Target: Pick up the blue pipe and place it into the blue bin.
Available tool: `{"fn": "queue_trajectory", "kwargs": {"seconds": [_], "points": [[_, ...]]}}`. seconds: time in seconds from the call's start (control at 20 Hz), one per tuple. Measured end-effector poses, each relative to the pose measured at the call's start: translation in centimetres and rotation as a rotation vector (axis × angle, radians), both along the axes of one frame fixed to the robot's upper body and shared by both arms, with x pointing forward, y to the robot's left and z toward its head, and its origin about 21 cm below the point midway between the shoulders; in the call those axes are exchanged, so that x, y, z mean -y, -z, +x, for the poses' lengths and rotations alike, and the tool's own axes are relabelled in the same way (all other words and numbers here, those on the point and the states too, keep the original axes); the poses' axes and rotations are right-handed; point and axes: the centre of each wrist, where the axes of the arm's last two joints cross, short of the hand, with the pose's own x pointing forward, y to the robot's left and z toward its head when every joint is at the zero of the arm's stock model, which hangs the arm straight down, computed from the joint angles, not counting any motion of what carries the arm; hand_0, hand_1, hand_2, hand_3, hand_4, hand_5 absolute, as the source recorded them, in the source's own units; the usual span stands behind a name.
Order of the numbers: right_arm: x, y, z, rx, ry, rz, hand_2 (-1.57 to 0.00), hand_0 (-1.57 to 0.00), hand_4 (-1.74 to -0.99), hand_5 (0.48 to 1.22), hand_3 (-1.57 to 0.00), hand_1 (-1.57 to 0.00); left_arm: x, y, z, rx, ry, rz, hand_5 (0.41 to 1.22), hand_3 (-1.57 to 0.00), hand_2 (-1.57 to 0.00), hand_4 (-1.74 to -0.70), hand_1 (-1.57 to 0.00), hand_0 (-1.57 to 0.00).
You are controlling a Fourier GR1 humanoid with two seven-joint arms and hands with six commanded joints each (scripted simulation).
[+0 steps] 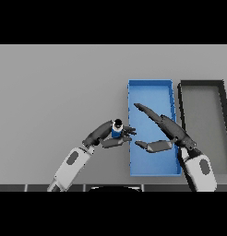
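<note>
The blue pipe (117, 129) is a short blue cylinder with a dark cap, held upright just left of the blue bin (151, 85). My left hand (107, 133) is shut on it, fingers and thumb curled round its body. My right hand (168, 131) hovers over the blue bin's middle, open, with long fingers stretched toward the upper left and the thumb pointing left.
A dark grey bin (201, 84) stands right of the blue bin, at the table's right side. The grey table (55, 87) stretches out to the left and behind.
</note>
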Motion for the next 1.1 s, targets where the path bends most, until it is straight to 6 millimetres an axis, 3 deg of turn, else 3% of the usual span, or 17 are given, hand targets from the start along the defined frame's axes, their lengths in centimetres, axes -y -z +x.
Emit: {"fn": "queue_trajectory", "kwargs": {"seconds": [0.2, 0.65, 0.8, 0.9, 1.1], "points": [[-2.9, -1.2, 0.9, 0.006, -0.129, -0.039, -0.04, 0.00, -1.294, 0.560, 0.00, 0.00, 0.0, -0.1, 0.4, 0.004, -0.002, -0.006, 1.221, -1.57, -1.57, -1.47, -1.57, -1.57], [-7.6, -3.0, 3.5, 0.016, -0.257, -0.138, -0.08, -0.02, -1.186, 0.521, 0.00, -0.03, -0.2, 0.3, 0.7, -0.021, 0.025, -0.011, 1.221, -1.57, -1.57, -1.47, -1.57, -1.57], [-8.8, -3.4, 4.6, 0.012, -0.298, -0.166, -0.17, -0.07, -1.204, 0.497, -0.04, -0.11, -0.5, 0.1, 0.6, -0.003, 0.019, -0.011, 1.221, -1.57, -1.57, -1.47, -1.57, -1.57], [-9.7, -3.3, 4.7, 0.016, -0.325, -0.178, -0.38, -0.32, -1.278, 0.485, -0.24, -0.36, -0.7, 0.1, 0.9, -0.017, 0.005, 0.028, 1.221, -1.57, -1.57, -1.52, -1.57, -1.57], [-10.7, -3.1, 4.9, 0.016, -0.353, -0.171, -1.04, -1.01, -1.514, 0.550, -0.87, -1.02, -0.8, -0.1, 0.6, -0.035, 0.005, 0.060, 1.221, -1.57, -1.57, -1.64, -1.57, -1.57]]}}
